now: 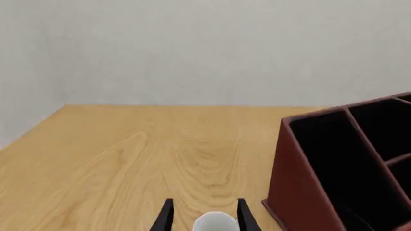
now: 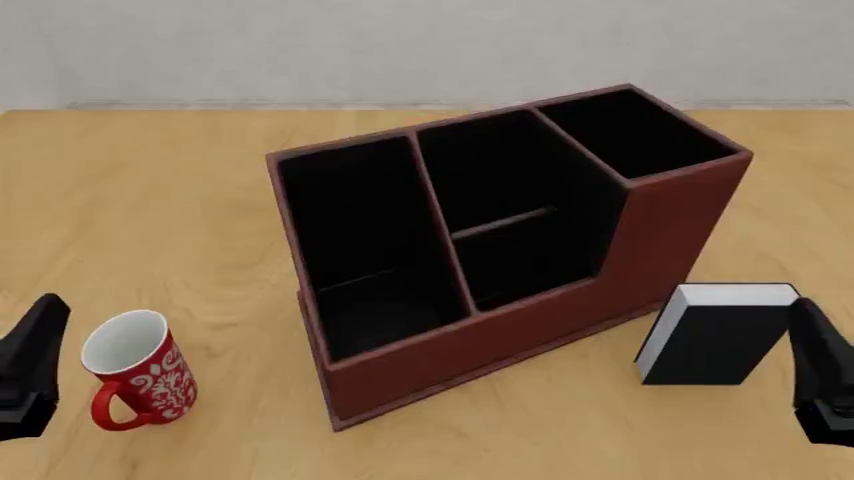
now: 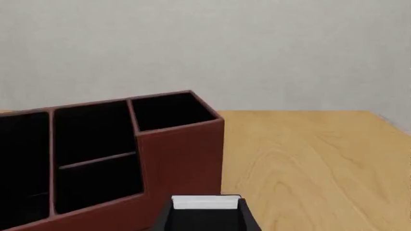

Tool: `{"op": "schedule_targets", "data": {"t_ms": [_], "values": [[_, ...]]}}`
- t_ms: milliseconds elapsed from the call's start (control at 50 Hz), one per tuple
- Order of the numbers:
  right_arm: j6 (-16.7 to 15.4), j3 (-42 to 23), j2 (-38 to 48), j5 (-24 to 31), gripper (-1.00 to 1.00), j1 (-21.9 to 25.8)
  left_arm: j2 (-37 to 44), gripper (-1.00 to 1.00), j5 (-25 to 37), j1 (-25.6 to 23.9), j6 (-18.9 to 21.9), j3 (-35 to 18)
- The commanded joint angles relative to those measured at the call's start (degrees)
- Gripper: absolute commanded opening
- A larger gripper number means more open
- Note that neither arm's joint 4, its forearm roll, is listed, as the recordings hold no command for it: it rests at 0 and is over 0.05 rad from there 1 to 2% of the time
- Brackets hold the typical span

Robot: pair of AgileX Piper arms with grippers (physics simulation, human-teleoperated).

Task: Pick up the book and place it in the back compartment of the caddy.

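The black book [image 2: 714,338] with white page edges stands upright on the table just right of the reddish-brown caddy [image 2: 667,225]. The caddy's small cell between the low cross-divider and the lowered wall, the back compartment [image 2: 527,262], holds nothing. My right gripper [image 2: 821,372] is low at the book's near right and open. In the right wrist view the book [image 3: 205,219] sits just ahead, between the open fingers [image 3: 163,217]. My left gripper [image 2: 30,365] is open at the near left, with nothing held.
A red-and-white mug [image 2: 134,372] stands upright left of the caddy, close to my left gripper; its white rim [image 1: 215,222] shows between the left fingers [image 1: 165,219]. The caddy's tall corner [image 1: 301,192] lies to that gripper's right.
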Motion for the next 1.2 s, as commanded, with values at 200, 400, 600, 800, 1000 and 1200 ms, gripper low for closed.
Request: {"op": "schedule_targets", "data": {"t_ms": [200,400,600,800,1000,1200], "values": [[-0.7,-0.1,0.0,-0.6,1.00,0.1,-1.6,1.00,-0.1,-1.7,2.0,0.3],[0.2,-0.1,0.4,-0.1,1.00,-0.1,-1.7,1.00,2.2,-4.4,2.3,-3.2],[0.2,-0.1,0.5,-0.1,1.00,-0.1,-1.8,1.00,7.3,-10.1,5.6,-9.1],[0.0,-0.1,0.2,-0.1,1.00,-0.1,-1.3,1.00,11.0,-14.2,2.5,-12.8],[-0.6,-0.1,0.0,-0.5,1.00,0.0,4.6,1.00,7.7,-19.4,2.5,-14.2],[-0.1,-0.1,0.2,-0.1,1.00,-0.1,13.8,1.00,0.1,-25.4,3.3,-15.2]]}}
